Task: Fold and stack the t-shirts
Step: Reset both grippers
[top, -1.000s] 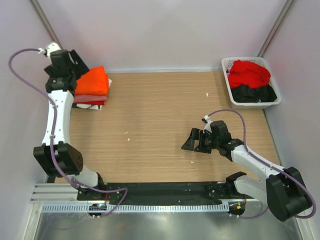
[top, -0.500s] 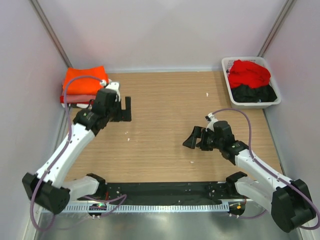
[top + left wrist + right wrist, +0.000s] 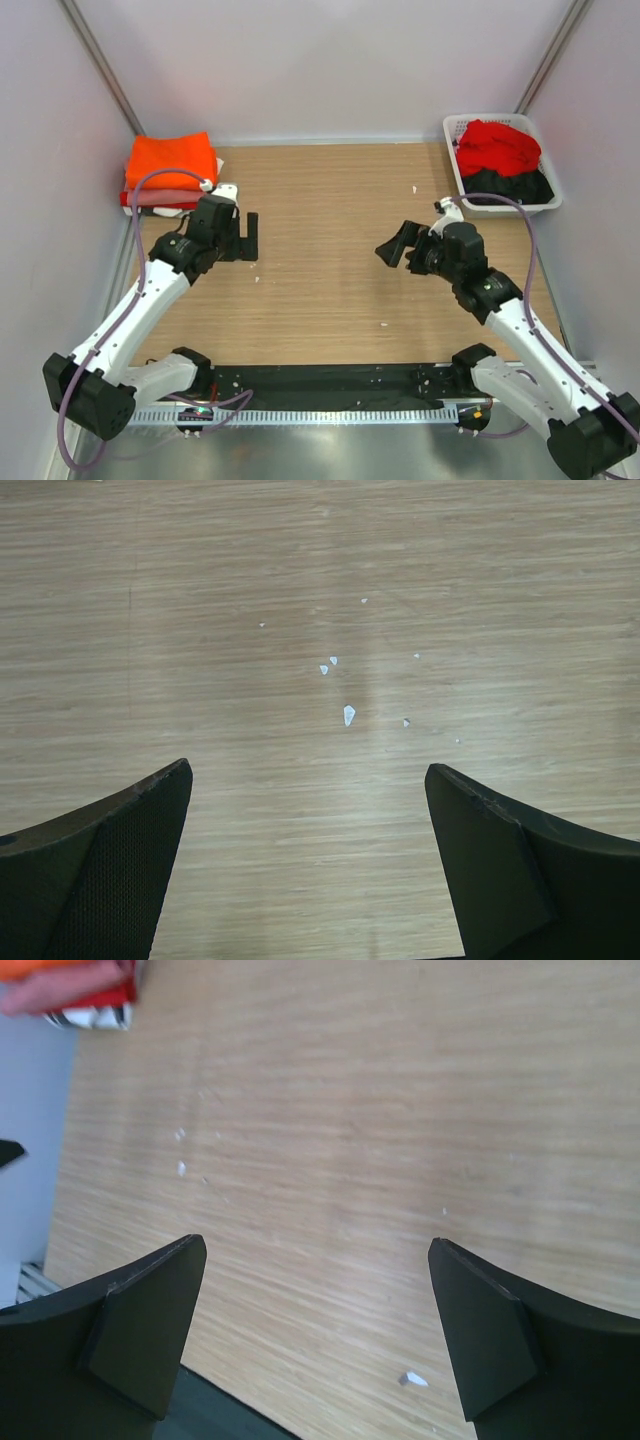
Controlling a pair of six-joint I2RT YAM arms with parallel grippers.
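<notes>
A folded bright orange t-shirt [image 3: 170,158] lies on top of a stack at the far left, with salmon-pink [image 3: 158,197], red and white ones under it. The stack's edge shows in the right wrist view [image 3: 75,990]. A red t-shirt [image 3: 497,146] and a black one [image 3: 510,186] lie in the white basket [image 3: 495,119]. My left gripper [image 3: 252,236] is open and empty over bare wood, right of the stack. My right gripper [image 3: 396,244] is open and empty at mid table, left of the basket. Both wrist views show only wood between the jaws.
The basket stands in the far right corner. Small white flecks [image 3: 348,715] lie on the wooden table top. Grey walls close in the left, back and right sides. A black mat [image 3: 330,385] runs along the near edge by the arm bases.
My left arm left the stack and swung right and down over the table. My right gripper has moved away from the near edge, toward the basket.
</notes>
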